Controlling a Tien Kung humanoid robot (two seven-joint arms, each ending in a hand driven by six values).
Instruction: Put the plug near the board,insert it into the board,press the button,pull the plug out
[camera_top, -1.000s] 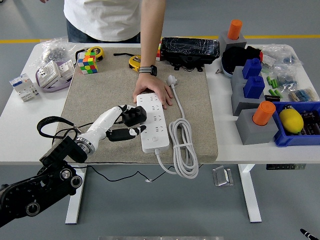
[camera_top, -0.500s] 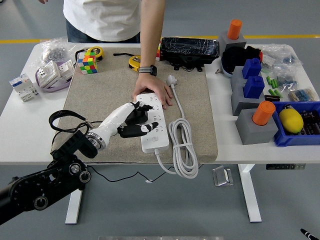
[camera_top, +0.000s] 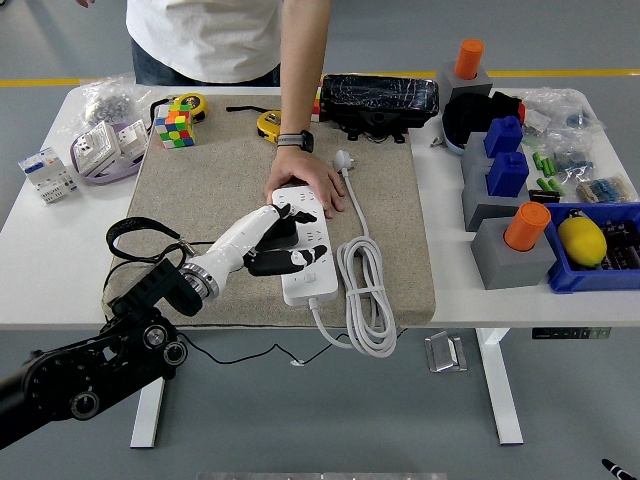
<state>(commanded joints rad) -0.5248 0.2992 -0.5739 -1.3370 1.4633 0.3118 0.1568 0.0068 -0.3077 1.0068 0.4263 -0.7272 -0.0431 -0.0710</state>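
A white power strip (camera_top: 320, 277) lies on the beige mat (camera_top: 200, 190), running from near to far. My left hand (camera_top: 292, 240) is shut on a black plug (camera_top: 284, 230) and holds it over the strip's middle sockets; whether the prongs are in a socket is hidden. Its thumb (camera_top: 290, 263) reaches across the strip almost to its right edge. A person's hand (camera_top: 300, 172) rests on the strip's far end and holds it down. The strip's own white cord (camera_top: 366, 290) lies coiled to its right, with its white plug (camera_top: 345, 160) on the mat.
A Rubik's cube (camera_top: 172, 128) and two yellow tape measures (camera_top: 268, 123) lie at the mat's far edge. A black case (camera_top: 380, 98) sits at the back. Grey blocks with orange and blue pieces (camera_top: 510, 235) and a blue bin (camera_top: 600, 250) stand at right.
My left hand has carried the black plug right and forward, from beside the strip's left edge to over its sockets. The person's hand has stayed on the strip.
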